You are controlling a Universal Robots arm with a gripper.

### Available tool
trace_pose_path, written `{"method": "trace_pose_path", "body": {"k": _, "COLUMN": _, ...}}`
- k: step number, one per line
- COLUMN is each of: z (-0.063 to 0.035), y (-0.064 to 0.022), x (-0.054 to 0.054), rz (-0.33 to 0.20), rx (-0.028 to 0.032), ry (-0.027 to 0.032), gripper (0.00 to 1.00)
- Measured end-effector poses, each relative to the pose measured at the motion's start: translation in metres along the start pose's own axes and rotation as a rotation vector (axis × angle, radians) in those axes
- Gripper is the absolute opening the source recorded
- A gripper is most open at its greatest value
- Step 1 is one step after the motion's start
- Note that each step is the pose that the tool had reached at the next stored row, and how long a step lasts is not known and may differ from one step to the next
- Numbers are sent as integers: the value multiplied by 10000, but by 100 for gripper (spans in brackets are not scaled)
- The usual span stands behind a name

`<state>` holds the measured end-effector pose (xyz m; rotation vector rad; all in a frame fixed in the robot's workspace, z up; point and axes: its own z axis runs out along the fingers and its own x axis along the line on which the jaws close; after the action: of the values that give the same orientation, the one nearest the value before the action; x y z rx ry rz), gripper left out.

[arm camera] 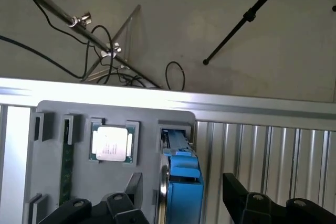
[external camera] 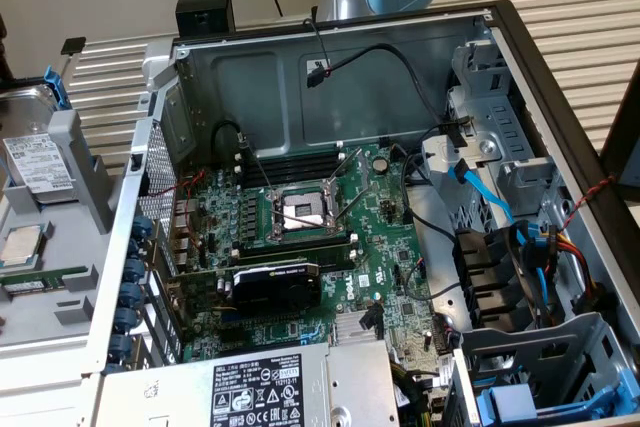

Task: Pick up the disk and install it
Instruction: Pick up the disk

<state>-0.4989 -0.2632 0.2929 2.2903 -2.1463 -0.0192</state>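
Dark fingers [arm camera: 118,205] of the tool [arm camera: 181,179] sit closest to the wrist view's lens, spread wide apart and clamped on nothing. Between them the disk [arm camera: 182,169] stands on edge in a slot of the grey holder [arm camera: 52,182], blue carrier toward the camera. One finger is on either flank, and both appear clear of it. The processor chip [arm camera: 111,144] and the memory stick [arm camera: 66,166] lie in neighbouring slots.

The step in hand looks like the pick-up, at the approach: the tool straddles the disk without gripping it. A grip from here would likely call for staying centred on the carrier and closing squarely on its flat faces, so the disk can lift straight out of its slot.

In the exterior view, the disk [external camera: 38,162] leans in the holder [external camera: 85,167] on the bench [external camera: 110,77] at that view's left, white label showing. It is outside the open computer case [external camera: 300,247], so installation has not begun.
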Motion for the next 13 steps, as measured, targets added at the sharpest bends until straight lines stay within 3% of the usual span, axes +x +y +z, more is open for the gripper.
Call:
{"method": "trace_pose_path", "body": {"k": 1, "z": 3, "y": 0, "x": 0, "rz": 0, "rx": -4, "ry": -1, "gripper": 69}}
{"method": "trace_pose_path", "body": {"k": 2, "z": 7, "y": 0, "x": -1, "rz": 0, "rx": -7, "ry": -1, "gripper": 62}}
{"method": "trace_pose_path", "body": {"k": 13, "z": 44, "y": 2, "x": 13, "rz": 1, "rx": -19, "ry": -4, "gripper": 62}}
